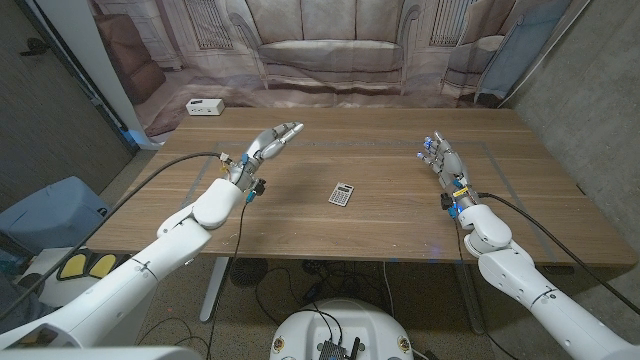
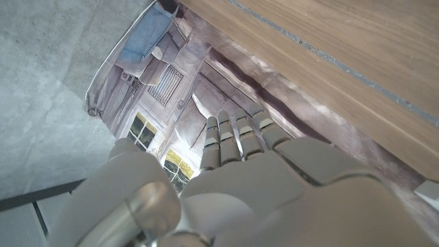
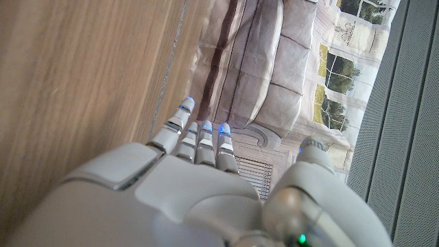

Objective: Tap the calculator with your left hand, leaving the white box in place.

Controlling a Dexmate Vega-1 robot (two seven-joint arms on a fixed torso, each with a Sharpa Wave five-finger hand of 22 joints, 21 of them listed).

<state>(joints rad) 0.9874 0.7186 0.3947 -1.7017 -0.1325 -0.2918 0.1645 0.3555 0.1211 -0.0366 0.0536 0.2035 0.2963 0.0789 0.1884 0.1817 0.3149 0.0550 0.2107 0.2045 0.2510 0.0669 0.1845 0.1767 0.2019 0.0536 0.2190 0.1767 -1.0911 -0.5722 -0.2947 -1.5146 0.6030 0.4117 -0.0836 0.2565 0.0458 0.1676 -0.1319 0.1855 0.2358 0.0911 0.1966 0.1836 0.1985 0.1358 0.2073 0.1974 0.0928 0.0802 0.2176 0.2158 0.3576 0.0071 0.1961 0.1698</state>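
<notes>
Wooden desk (image 1: 400, 215) is stretching across the middle of the head view, and the calculator (image 1: 342, 194) is lying flat near its centre, a little below mid-frame, face up and free of everything around it. Your left robot hand (image 1: 272, 142) is hovering in the upper left of centre, fingers stretched out straight and close side by side, holding nothing; the left wrist view is showing those fingers (image 2: 233, 140) extended toward the backdrop past the desk edge. That robot hand is sitting up and to the left of the calculator, well apart from it, so you are looking at a sweep down and to the right in the frame.

White box (image 1: 204, 106) is waiting at the far upper left corner of the desk, away from your line of travel, so you are not needing to go anywhere near it. Keep the elbow from swinging out toward that corner.

Your right robot hand (image 1: 440, 158) is standing at the right of centre, fingers extended and slightly apart, empty; let it stay parked.

For a clean tap, I would be bringing the left fingertips over the calculator first, then lowering gently, touching the top face straight down rather than at a slant. A sideways brush is likely to slide so light a thing across the smooth wood.
</notes>
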